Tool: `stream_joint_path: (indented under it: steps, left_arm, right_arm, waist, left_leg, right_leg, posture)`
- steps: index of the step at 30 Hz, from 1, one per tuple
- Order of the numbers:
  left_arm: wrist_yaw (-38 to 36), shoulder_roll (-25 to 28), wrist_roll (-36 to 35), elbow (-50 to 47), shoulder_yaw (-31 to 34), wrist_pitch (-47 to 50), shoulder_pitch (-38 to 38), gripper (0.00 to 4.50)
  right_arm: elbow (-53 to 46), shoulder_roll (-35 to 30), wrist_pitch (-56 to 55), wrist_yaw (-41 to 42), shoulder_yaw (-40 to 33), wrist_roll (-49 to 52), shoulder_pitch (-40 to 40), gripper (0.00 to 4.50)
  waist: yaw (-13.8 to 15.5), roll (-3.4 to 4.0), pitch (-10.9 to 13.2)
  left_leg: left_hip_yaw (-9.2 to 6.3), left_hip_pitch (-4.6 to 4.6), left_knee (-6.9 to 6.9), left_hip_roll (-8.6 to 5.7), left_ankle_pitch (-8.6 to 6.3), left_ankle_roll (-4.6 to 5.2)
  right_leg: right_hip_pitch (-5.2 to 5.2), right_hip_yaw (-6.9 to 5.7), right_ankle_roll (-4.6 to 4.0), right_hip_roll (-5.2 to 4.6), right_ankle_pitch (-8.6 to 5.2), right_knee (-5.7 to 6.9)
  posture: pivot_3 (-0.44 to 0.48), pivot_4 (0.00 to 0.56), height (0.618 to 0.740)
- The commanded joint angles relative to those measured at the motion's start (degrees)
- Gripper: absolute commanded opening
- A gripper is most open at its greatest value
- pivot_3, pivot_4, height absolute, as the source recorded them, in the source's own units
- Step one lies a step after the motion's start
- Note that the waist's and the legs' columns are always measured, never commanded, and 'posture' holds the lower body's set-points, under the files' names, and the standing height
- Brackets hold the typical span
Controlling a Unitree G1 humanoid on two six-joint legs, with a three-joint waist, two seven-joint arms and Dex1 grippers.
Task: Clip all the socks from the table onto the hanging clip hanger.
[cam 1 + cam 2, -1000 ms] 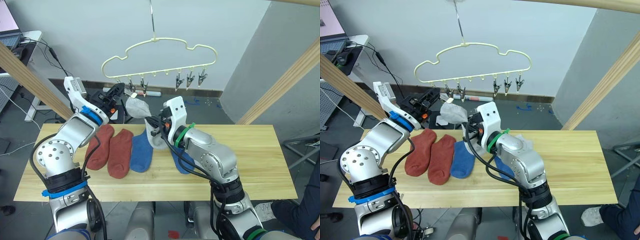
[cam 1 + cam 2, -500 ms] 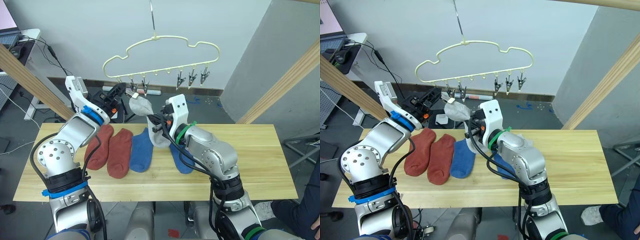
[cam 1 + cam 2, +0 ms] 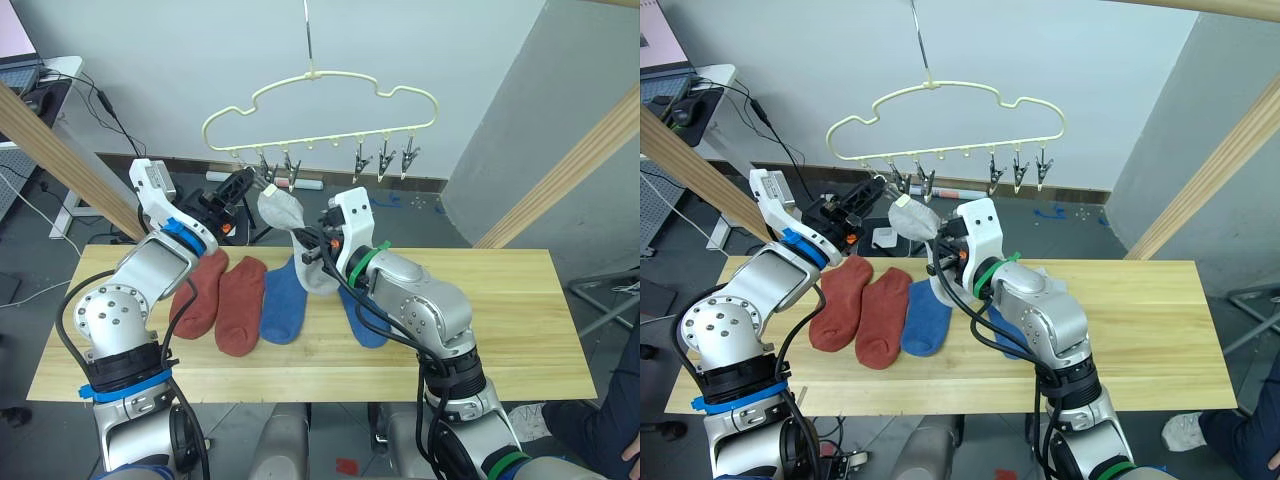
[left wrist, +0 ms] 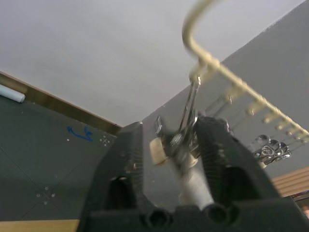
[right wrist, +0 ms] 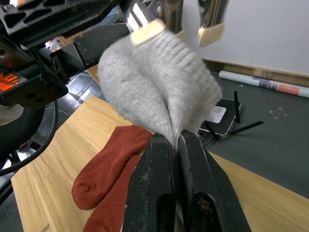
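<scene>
The pale yellow clip hanger (image 3: 320, 85) hangs over the back of the table (image 3: 500, 300). My left gripper (image 3: 240, 185) is raised to its leftmost clips, jaws open on either side of one clip (image 4: 186, 116). The top of a grey sock (image 3: 283, 212) sits up at that clip. My right gripper (image 3: 310, 250) is shut on the grey sock (image 5: 159, 82) lower down, well above the table. On the table lie two rust-red socks (image 3: 200, 290) (image 3: 240, 305) and a blue sock (image 3: 283, 305). Another blue sock (image 3: 365, 322) lies partly under my right arm.
Thick wooden poles slant at the left (image 3: 60, 160) and the right (image 3: 560, 170). Three bare clips (image 3: 383, 160) hang on the hanger's right half. Cables and gear lie on the floor behind the table (image 3: 230, 215). A person's leg (image 3: 620, 430) shows at the bottom right.
The right gripper still holds the grey sock's top up at the left clip. My left gripper, shut at the clip before, now stands open around it.
</scene>
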Motion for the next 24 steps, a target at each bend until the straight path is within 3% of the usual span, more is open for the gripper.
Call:
stream_joint_path:
  steps: [1, 4, 9, 15, 22, 24]
  left_arm:
    - [0.0, 1.3, -0.6, -3.6, -0.1, -0.3, 0.2, 3.37]
    - [-0.2, 2.9, 0.3, -3.7, 0.7, -0.7, 0.5, 4.22]
    - [-1.3, 7.9, 4.4, -5.4, -0.5, -0.1, 3.2, 4.22]
    - [-2.7, 13.6, 15.6, -9.8, -5.8, -1.3, 8.5, 4.25]
    - [-13.3, 15.2, 22.6, -14.2, -9.1, -5.9, 15.1, 4.25]
    - [-15.4, 14.5, 23.3, -16.2, -9.4, -7.6, 16.2, 4.25]
  right_arm:
    - [-1.0, 2.1, -0.9, 0.0, 0.9, 1.4, -1.1, 0.00]
    - [0.0, 2.6, -1.7, 0.0, 1.3, 1.1, -1.1, 0.00]
    - [5.2, 5.6, -4.2, 0.6, 1.4, 2.6, -0.6, 0.00]
    - [8.3, 4.9, -4.9, 1.1, 2.9, 4.8, -0.8, 1.81]
    - [3.0, -9.0, -9.2, 3.7, 8.9, -2.8, 6.0, 4.37]
    - [-0.8, -13.3, -11.1, 4.9, 8.2, -3.9, 8.6, 4.47]
  waist:
    - [0.0, 0.00, 0.0]
    - [-0.1, 0.00, 0.0]
    - [-0.1, 0.02, 0.0]
    - [0.0, 0.06, 0.1]
    - [0.3, 0.09, 0.1]
    - [0.7, 0.10, 0.3]
  left_leg:
    - [0.00, 0.00, 0.00, 0.00, 0.00, 0.00]
    - [0.01, 0.01, 0.00, -0.01, 0.00, 0.00]
    - [0.04, 0.02, -0.01, -0.01, 0.00, 0.00]
    - [0.02, 0.00, -0.02, -0.01, 0.00, 0.01]
    - [0.02, -0.01, -0.07, -0.01, -0.01, 0.01]
    - [0.02, -0.03, -0.07, 0.01, 0.00, 0.02]
  right_leg:
    - [0.00, 0.00, 0.00, 0.00, 0.00, 0.00]
    - [-0.01, -0.01, 0.00, 0.01, 0.00, 0.00]
    - [-0.04, 0.03, 0.00, 0.02, 0.00, 0.02]
    - [-0.04, 0.03, 0.00, 0.01, 0.00, 0.01]
    - [-0.05, 0.02, -0.02, 0.00, -0.02, -0.04]
    - [-0.04, 0.04, -0.02, -0.06, -0.02, -0.07]
  posture:
    - [0.217, 0.326, 0.740]
    - [0.219, 0.329, 0.740]
    - [0.234, 0.333, 0.740]
    - [0.246, 0.337, 0.740]
    - [0.247, 0.341, 0.740]
    - [0.242, 0.344, 0.740]
